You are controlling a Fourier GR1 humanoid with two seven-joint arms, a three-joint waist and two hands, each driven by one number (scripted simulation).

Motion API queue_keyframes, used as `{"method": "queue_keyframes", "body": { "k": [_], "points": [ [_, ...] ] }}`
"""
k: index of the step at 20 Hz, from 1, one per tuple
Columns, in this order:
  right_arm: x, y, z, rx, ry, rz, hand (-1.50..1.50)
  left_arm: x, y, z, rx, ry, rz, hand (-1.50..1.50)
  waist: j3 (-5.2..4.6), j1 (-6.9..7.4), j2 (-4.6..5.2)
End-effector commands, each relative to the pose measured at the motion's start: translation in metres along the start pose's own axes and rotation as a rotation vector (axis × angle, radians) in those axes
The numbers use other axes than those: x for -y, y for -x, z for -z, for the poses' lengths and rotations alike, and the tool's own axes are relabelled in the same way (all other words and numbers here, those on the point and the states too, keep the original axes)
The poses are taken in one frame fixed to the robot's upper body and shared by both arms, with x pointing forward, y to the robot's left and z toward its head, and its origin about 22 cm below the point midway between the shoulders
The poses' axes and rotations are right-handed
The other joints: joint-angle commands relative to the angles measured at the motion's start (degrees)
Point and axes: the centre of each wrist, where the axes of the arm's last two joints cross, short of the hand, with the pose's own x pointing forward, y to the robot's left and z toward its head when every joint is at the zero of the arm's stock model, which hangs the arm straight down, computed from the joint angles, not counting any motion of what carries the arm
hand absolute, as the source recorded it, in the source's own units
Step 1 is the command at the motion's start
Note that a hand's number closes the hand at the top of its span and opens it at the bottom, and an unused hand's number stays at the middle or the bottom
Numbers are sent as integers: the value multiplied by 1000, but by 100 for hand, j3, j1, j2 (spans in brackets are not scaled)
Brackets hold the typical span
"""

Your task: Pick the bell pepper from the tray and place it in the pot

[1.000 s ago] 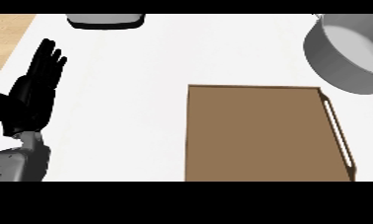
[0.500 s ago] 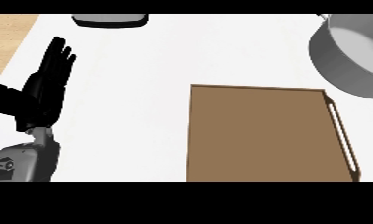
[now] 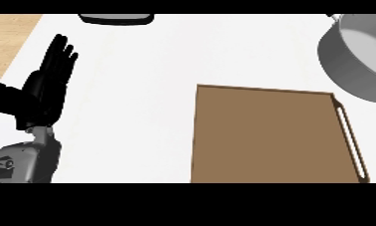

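Note:
A brown tray [image 3: 272,135] with a pale handle on its right side lies on the white counter at the lower right; nothing shows on it. The grey pot [image 3: 352,56] stands at the upper right, cut off by the view's edge. No bell pepper shows anywhere. My left hand [image 3: 46,90] rests at the left edge, open with fingers straight and pointing up, well apart from the tray. My right hand is out of sight.
A dark, flat object [image 3: 116,18] sits at the counter's far edge, upper left. A strip of wooden surface [image 3: 16,33] shows beyond the counter's left side. Bare white counter [image 3: 140,95] lies between my left hand and the tray.
The view has shifted slightly, so tray and pot sit a little further right. My left hand appears a bit more to the right, still open.

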Motion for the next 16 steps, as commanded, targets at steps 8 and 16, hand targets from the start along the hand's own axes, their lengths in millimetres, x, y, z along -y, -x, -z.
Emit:
{"method": "queue_keyframes", "body": {
  "k": [8, 16],
  "points": [
    [-64, 33, 18, -66, -70, -103, 150, 4, 1, 2, 14, 26, -6, 0, 12, 126, 49],
    [-81, 40, 13, -154, -273, 143, -150, -1, -7, 6, 16, 51, -4, 0, 23, 196, 75]
  ]
}}
